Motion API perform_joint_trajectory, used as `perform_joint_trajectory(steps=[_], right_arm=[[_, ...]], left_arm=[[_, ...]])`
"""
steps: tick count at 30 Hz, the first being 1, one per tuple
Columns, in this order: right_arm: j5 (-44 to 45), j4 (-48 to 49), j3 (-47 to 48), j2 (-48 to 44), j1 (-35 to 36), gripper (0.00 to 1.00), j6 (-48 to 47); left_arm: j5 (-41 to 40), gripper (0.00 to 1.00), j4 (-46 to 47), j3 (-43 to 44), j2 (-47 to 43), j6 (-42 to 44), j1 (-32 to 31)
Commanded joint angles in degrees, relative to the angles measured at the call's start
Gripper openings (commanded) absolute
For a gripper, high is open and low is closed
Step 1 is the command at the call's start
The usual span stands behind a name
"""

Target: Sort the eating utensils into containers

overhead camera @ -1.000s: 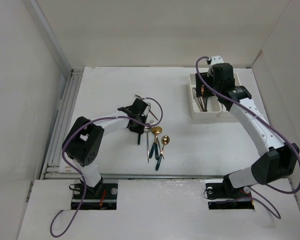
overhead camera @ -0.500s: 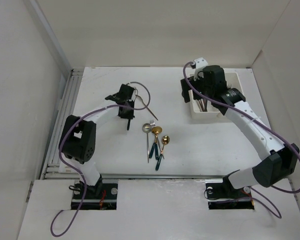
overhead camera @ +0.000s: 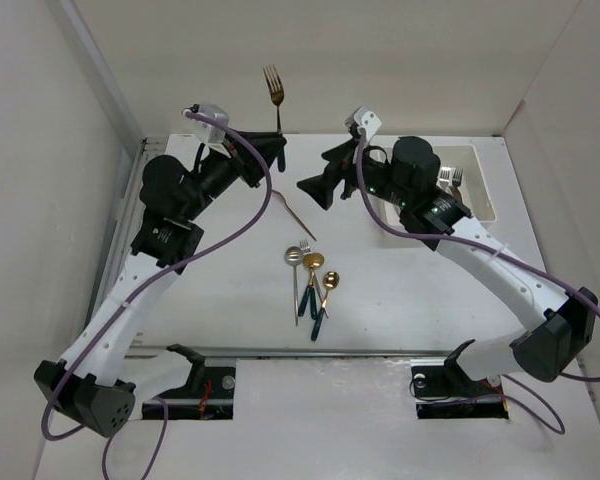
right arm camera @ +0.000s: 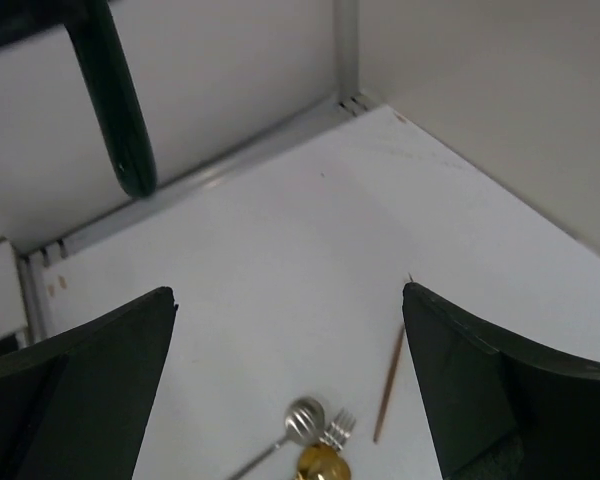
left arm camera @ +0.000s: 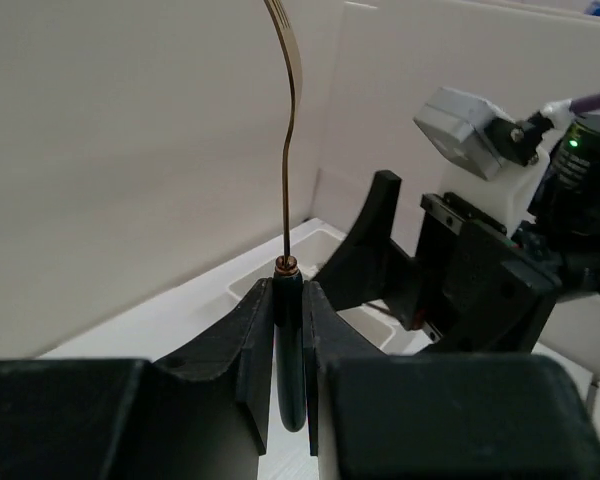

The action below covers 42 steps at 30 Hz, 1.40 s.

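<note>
My left gripper is raised high over the table's far side and shut on the dark green handle of a gold fork, which stands upright with its tines up. In the left wrist view the handle is pinched between the jaws. My right gripper hangs open just right of it, nothing between its fingers. The fork's handle shows at upper left in the right wrist view. A silver spoon, a silver fork and two gold spoons lie mid-table. The white containers sit at the far right, partly hidden by the right arm.
A thin brown stick-like utensil lies on the table below the two grippers, also seen beside the right finger. White walls enclose the table on three sides. A metal rail runs along the left edge.
The left arm has lifted the fork from the table high up toward the far wall. The right arm has swung left away from the containers and its jaws have opened wider.
</note>
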Motion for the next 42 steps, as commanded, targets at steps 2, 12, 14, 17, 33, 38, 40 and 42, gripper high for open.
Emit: perform_joint_trajectory(steps=[2,12,14,17,33,38,40,42], right_arm=[[-8.1,16.6,-0.3,-1.9,-0.1,1.00,8.0],[-13.1,23.0,1.5,2.3,0.4,0.93,15.1],[-13.1,23.0,1.5,3.5,0.4,0.91,15.6],[-12.0,23.0,0.9,3.5,0.4,0.88,15.6],[-13.4,19.9,-2.5,0.7,-2.0,0.81,11.1],[-14.9,15.3,-3.8,-1.3,-4.0,0.81,7.4],[-15.8,15.3,-3.8,-1.3,-4.0,0.75,6.9],[-18.4,15.3,-3.8,-1.3,-4.5,0.75,6.9]], left_arm=[[7.1,0.00,5.8,-2.5,1.5,-4.3,-1.1],[7.1,0.00,8.2,-3.6,1.0,-3.7,-2.2],[7.1,0.00,8.8,-3.6,1.0,-4.5,-2.7],[6.6,0.00,8.8,-3.6,1.0,-5.1,-2.7],[4.3,0.00,8.8,-4.7,-0.1,-5.7,-2.7],[8.7,0.00,10.0,-3.3,1.0,-6.2,-2.7],[8.7,0.00,10.0,-3.3,1.0,-7.0,-2.7],[8.7,0.00,10.0,-3.3,1.0,-7.0,-2.7]])
